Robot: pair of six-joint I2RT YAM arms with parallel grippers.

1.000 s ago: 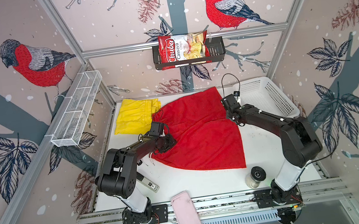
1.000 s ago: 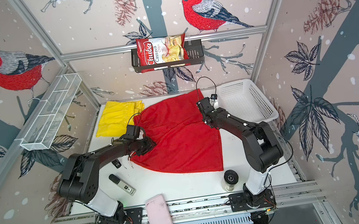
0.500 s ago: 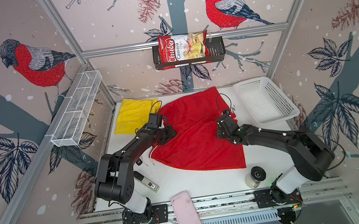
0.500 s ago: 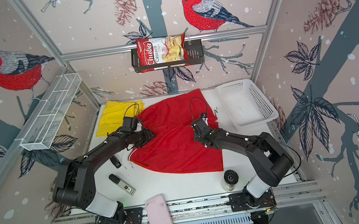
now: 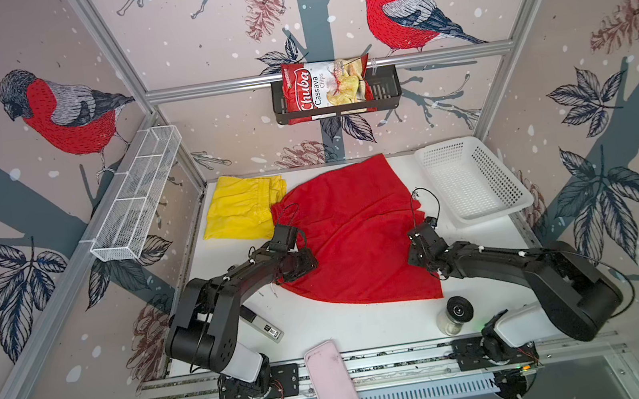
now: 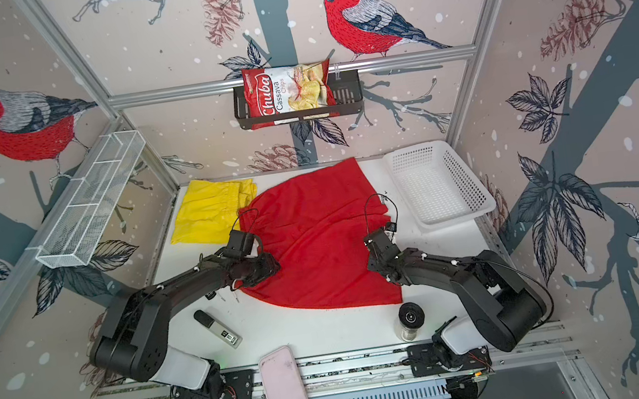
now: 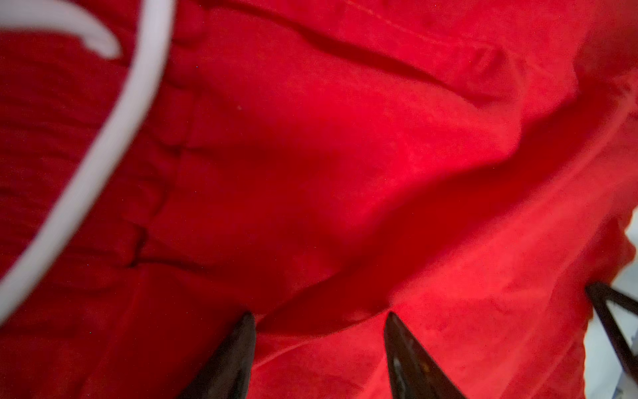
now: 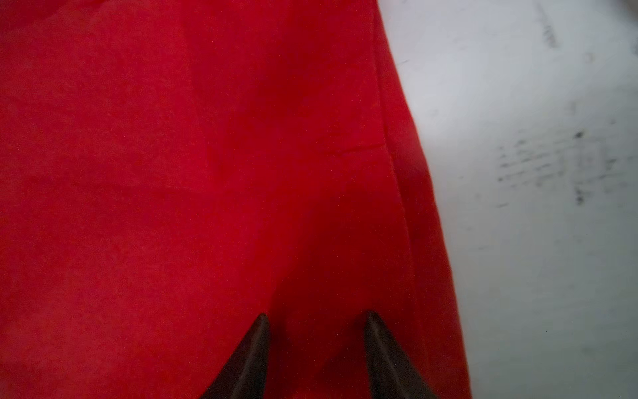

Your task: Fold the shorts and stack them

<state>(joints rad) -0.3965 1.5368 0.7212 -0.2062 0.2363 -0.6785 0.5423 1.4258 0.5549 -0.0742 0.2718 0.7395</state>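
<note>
Plainly, the red shorts (image 5: 356, 237) lie spread over the middle of the white table (image 5: 346, 322), a broad, fan-like sheet of smooth woven cloth, narrow at the left end and wide at the right hems. Their gathered waist edge is on the left side, where a white drawstring (image 7: 103, 155) curls over ribbed, puckered fabric in the left wrist view. The far-left corner of the red cloth overlaps the yellow shorts (image 5: 239, 211), a smaller, crinkled, roughly square bundle in the far-left corner of the table.

The left gripper (image 7: 319, 316) sits low at the waist edge. Its dark pointed fingers stand moderately apart, with a soft raised fold of red cloth showing in the gap; no pinch can be made out. The right gripper (image 8: 317, 316) hangs over the right side seam, close to where the red cloth meets the scuffed white tabletop. Its jaws are parted too, somewhat narrower, and nothing is clamped between them.

To the far right is a white perforated plastic basket (image 5: 471, 184). Near the front edge are a small jar with a black lid (image 5: 456, 312), a slim grey-and-black bar (image 5: 263, 325) and a flat pink case (image 5: 336, 387). On the back wall, a black wire rack (image 5: 383, 91) holds a glossy chips bag (image 5: 326, 88).
</note>
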